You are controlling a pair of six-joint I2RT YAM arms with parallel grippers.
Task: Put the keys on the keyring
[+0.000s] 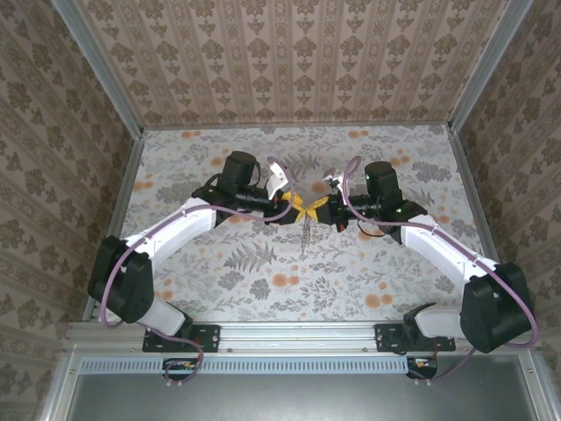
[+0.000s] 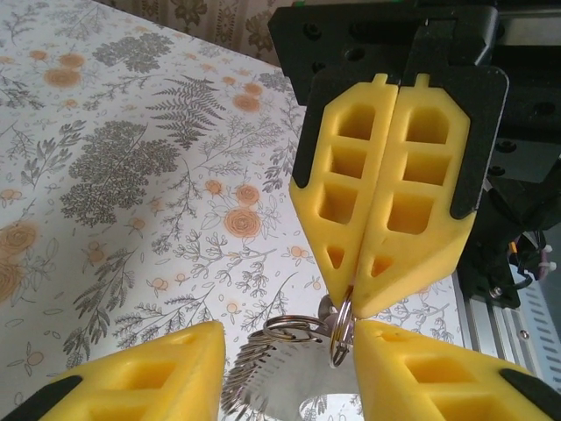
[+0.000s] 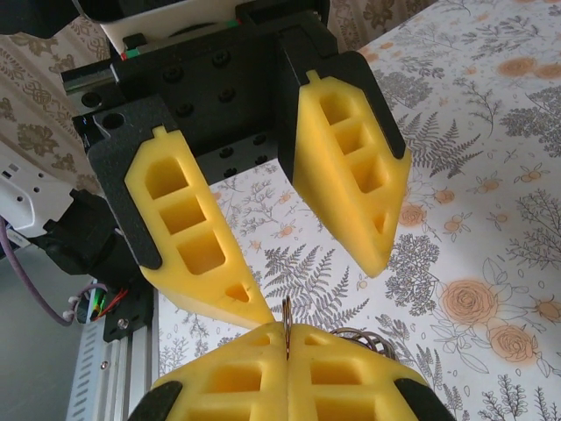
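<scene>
My right gripper is shut on the keyring, a thin silvery split ring held edge-on above the table's middle. A bunch of small wire rings and a flat silvery blade hangs from it; I cannot tell a key among them. My left gripper faces the right one tip to tip. It is open, with its yellow fingers on either side of the hanging bunch. Its right finger sits close beside the keyring.
The floral tabletop lies below both grippers, with patterned walls at the back and sides. An aluminium rail runs along the near edge by the arm bases. A purple cable loops over the left wrist.
</scene>
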